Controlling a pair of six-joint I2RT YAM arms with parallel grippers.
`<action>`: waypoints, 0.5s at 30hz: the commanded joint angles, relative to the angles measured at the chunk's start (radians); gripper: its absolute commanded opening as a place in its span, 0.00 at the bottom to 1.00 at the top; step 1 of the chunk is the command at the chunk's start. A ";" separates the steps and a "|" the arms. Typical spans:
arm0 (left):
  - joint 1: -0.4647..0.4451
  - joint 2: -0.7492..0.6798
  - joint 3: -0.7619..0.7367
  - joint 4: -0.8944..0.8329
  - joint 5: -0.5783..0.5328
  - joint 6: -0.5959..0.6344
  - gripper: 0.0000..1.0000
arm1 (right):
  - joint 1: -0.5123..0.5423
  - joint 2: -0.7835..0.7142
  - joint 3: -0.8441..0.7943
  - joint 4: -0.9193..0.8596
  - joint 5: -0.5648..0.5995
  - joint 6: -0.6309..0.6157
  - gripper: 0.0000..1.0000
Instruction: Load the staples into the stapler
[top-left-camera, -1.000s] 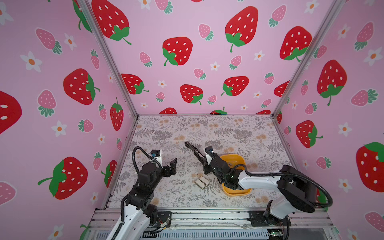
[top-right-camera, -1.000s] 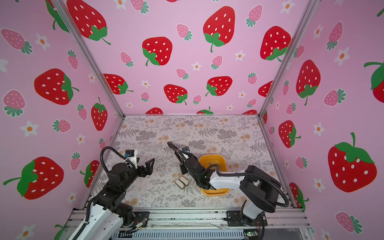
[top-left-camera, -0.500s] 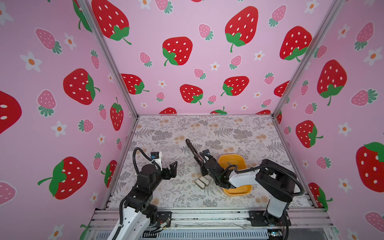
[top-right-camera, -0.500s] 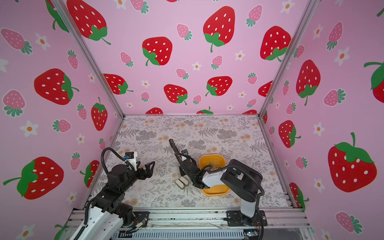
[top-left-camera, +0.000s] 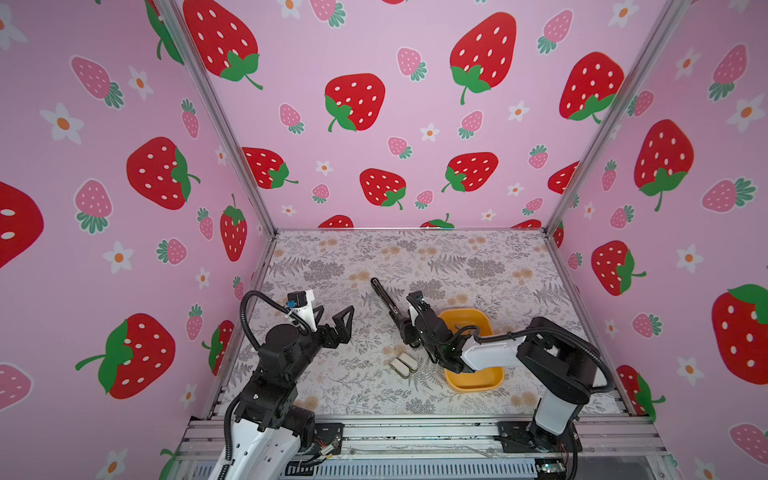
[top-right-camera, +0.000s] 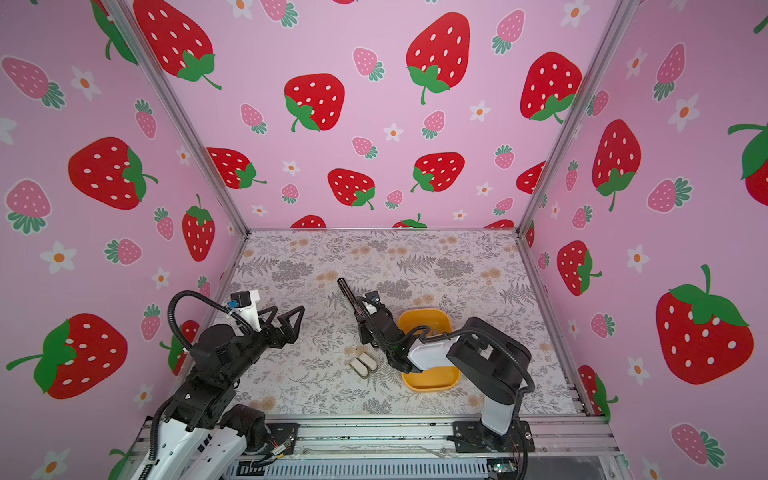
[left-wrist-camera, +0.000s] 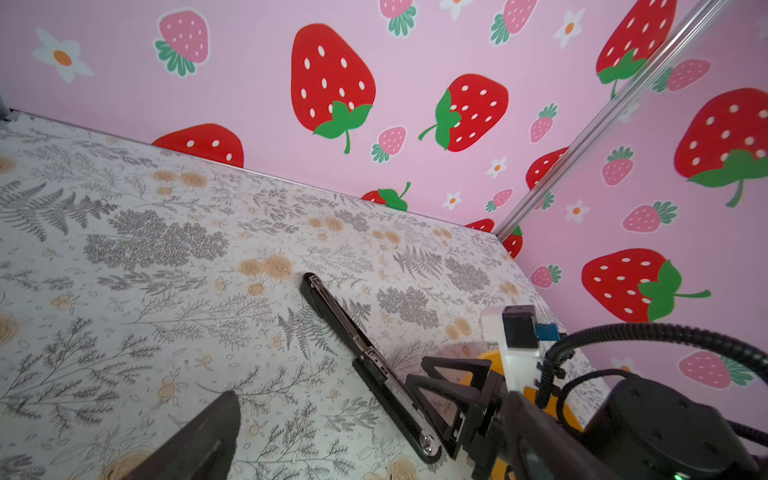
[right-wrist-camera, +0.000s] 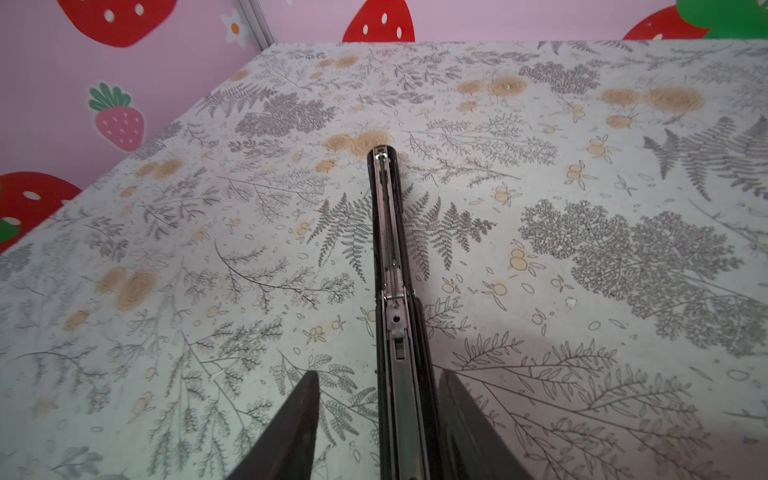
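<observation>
On the floral table (top-left-camera: 457, 257), one stapler (top-left-camera: 388, 305) is lying swung open flat, its black length running slantwise from mid-table toward the front right, and in the right wrist view its metal channel (right-wrist-camera: 390, 249) is facing up. Two arms are working here, one tray (top-left-camera: 473, 384) is sitting front right, and two stubby white-topped pieces (top-left-camera: 404, 364) are lying side by side, touching, just in front of the stapler's near end. No staples are showing clearly enough to count; the tray's inside is mostly hidden under the right arm.

The right arm is reaching low and leftward across the yellow tray, with its forearm covering much of it. The right gripper (right-wrist-camera: 379, 374) is straddling the stapler's near end with its fingers apart. Floral table is showing between the stapler and one finger, and only a thin gap is showing at the other, so nothing is being clamped. The left wrist view is showing the same thing from the side: both right fingers (left-wrist-camera: 453, 390) are sitting at the stapler's near end (left-wrist-camera: 353, 345).

The left arm is standing bent at the front left. The left gripper (top-left-camera: 336, 316) is hovering above bare table, spread wide, pointing toward the stapler and well apart from it, holding nothing. In both top views the white-topped pieces (top-right-camera: 363, 363) are lying between the two grippers, nearer the right one. The far end of the table is carrying only its print.
</observation>
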 joint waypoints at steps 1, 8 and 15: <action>0.003 0.062 0.110 0.082 -0.005 0.068 1.00 | -0.007 -0.135 -0.034 0.015 -0.023 -0.033 0.50; 0.003 0.316 0.403 -0.029 0.074 0.417 0.99 | -0.107 -0.346 -0.128 -0.043 -0.105 -0.111 0.62; -0.001 0.525 0.513 -0.232 0.306 1.092 0.82 | -0.296 -0.471 -0.228 -0.078 -0.211 -0.142 0.62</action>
